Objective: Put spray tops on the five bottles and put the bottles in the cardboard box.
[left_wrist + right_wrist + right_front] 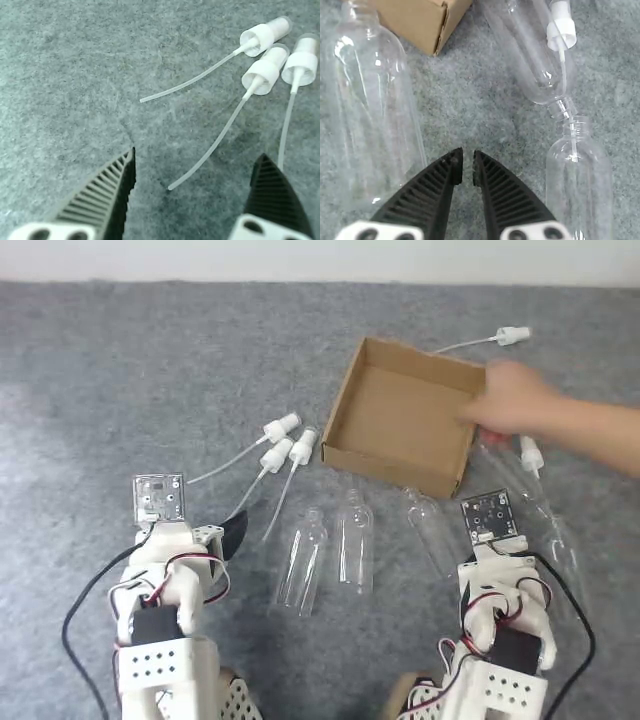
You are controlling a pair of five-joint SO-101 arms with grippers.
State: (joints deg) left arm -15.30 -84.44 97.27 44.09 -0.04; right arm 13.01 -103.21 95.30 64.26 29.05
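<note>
Three spray tops (275, 453) lie just beside cardboard box (385, 465) | hand (515, 400) grips box's right wall | left gripper (197, 153) fingers spread wide | right gripper (468, 152) fingers pinched together near box corner

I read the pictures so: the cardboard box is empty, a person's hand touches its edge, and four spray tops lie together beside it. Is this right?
Not quite. Three spray tops lie together beside the cardboard box, not four; the high view shows it. The box is empty and a person's hand touches its edge, as you say.
</note>
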